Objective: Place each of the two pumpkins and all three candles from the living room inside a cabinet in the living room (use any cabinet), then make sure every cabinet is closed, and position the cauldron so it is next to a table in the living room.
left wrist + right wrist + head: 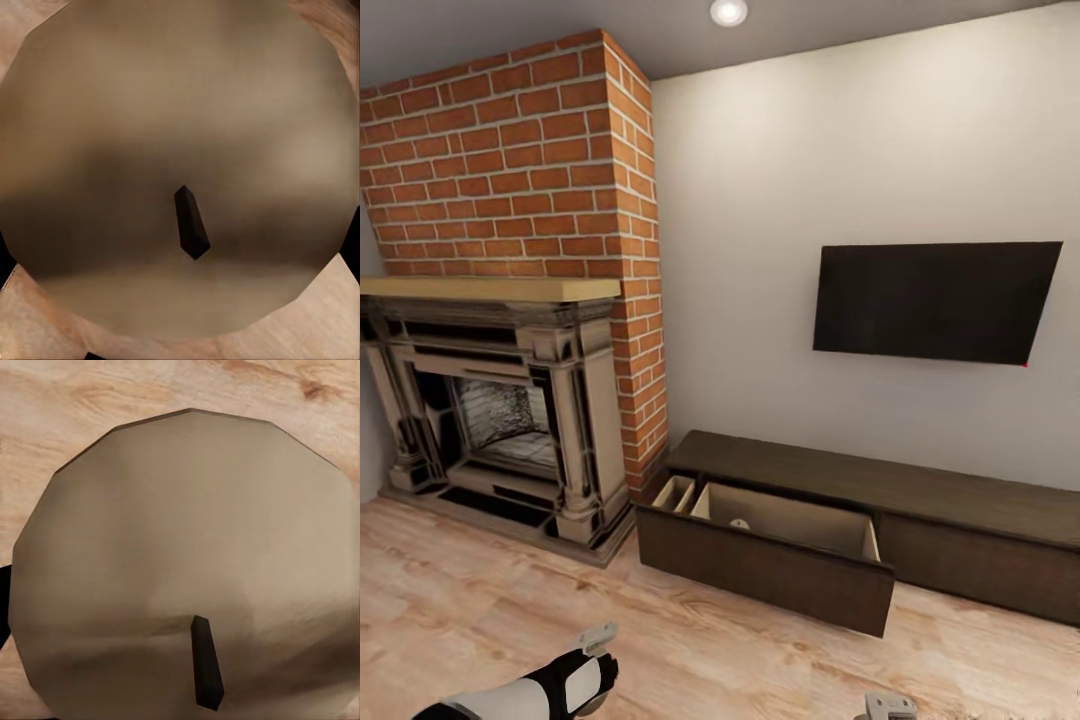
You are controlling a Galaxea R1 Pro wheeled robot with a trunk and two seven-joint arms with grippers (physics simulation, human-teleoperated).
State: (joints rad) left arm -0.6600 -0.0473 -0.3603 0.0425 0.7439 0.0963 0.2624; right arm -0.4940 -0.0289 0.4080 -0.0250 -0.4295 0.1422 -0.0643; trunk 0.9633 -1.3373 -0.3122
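A cream-beige candle point(180, 112) with a dark wick point(191, 223) sits close in the left wrist view, over wood floor. Dark fingers point(351, 241) show at both of its sides, so my left gripper point(600, 640) is shut on it. A second candle point(187, 525) sits just as close in the right wrist view, with a dark finger point(4, 600) at its edge, held by my right gripper point(887, 706). Ahead stands the long dark-brown cabinet point(960, 495), its left drawer point(780, 565) pulled open. A small pale thing point(740, 523) lies inside, too small to name.
A brick chimney with a stone fireplace point(500, 420) stands to the left of the cabinet. A black TV point(935, 300) hangs on the wall above it. Light wood floor point(490, 610) stretches between me and the open drawer.
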